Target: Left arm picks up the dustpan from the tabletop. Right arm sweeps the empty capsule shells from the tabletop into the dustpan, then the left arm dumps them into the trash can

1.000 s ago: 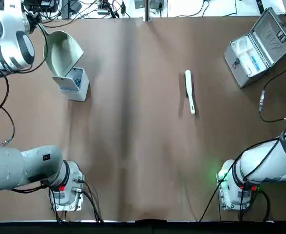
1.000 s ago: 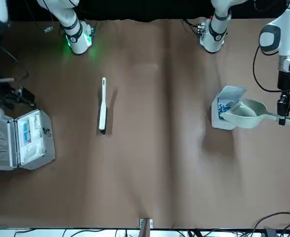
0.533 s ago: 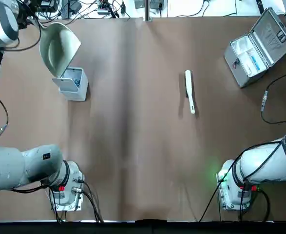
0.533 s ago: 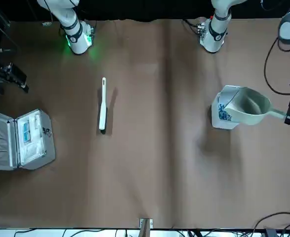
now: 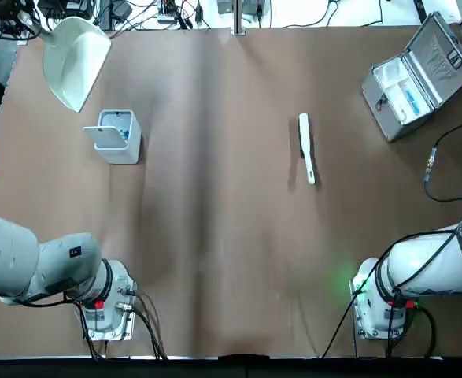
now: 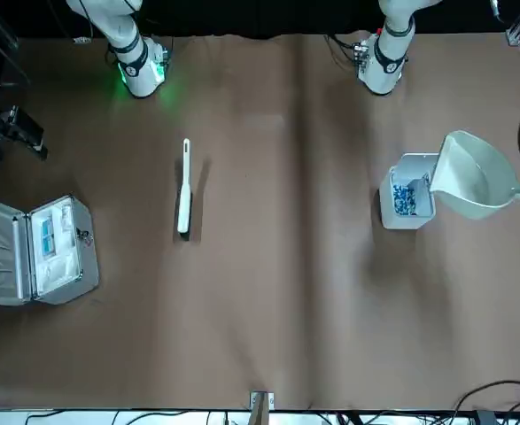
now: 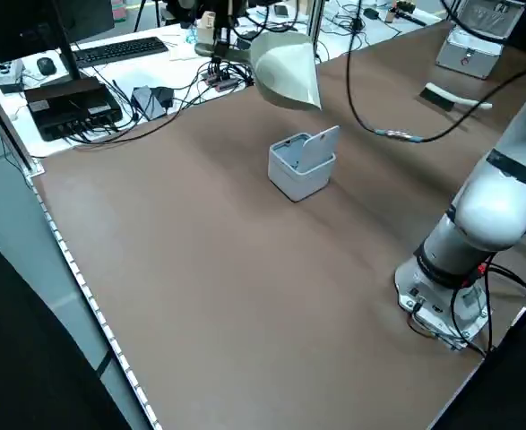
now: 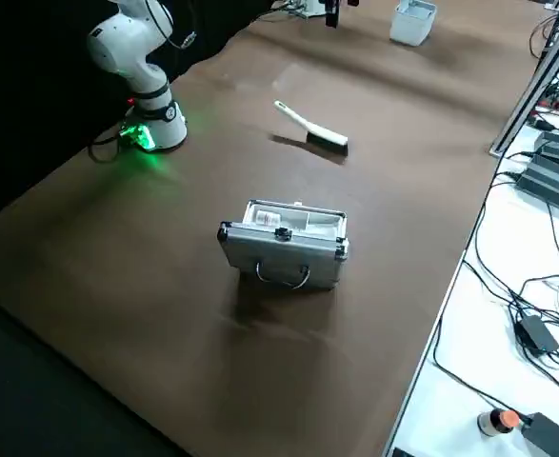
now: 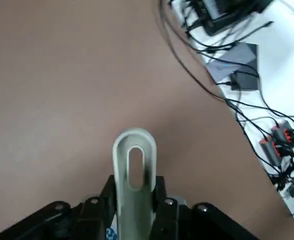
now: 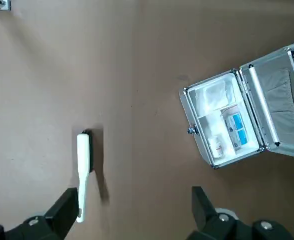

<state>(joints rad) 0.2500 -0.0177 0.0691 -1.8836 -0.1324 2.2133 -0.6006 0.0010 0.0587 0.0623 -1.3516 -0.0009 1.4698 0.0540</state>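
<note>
1. The dustpan [image 5: 73,59] is hanging in the air past the far side of the trash can [image 5: 116,135]; a second ago its scoop was lying right over the can's open top, and now it is lifted clear and tipped up, hollow side facing out.
2. The left gripper [image 9: 131,200] is pinching the dustpan's thin handle [image 9: 133,170] between its two fingers, closed tight on it, up by the table's far left corner. It has been carrying the pan back and away from the can over the last second.
3. The trash can is standing with its flap lid propped open and teal capsule shells [image 6: 404,197] are showing inside it.
4. The slim white brush [image 5: 306,147] is lying flat out in the middle of the brown table [image 5: 231,236], same spot as before.
5. The right gripper [image 10: 131,210] is hovering high above the brush and the open silver case [image 10: 237,120], fingers spread wide apart and gripping nothing.
6. The silver case is sitting open at the table's far right, unmoved.
</note>
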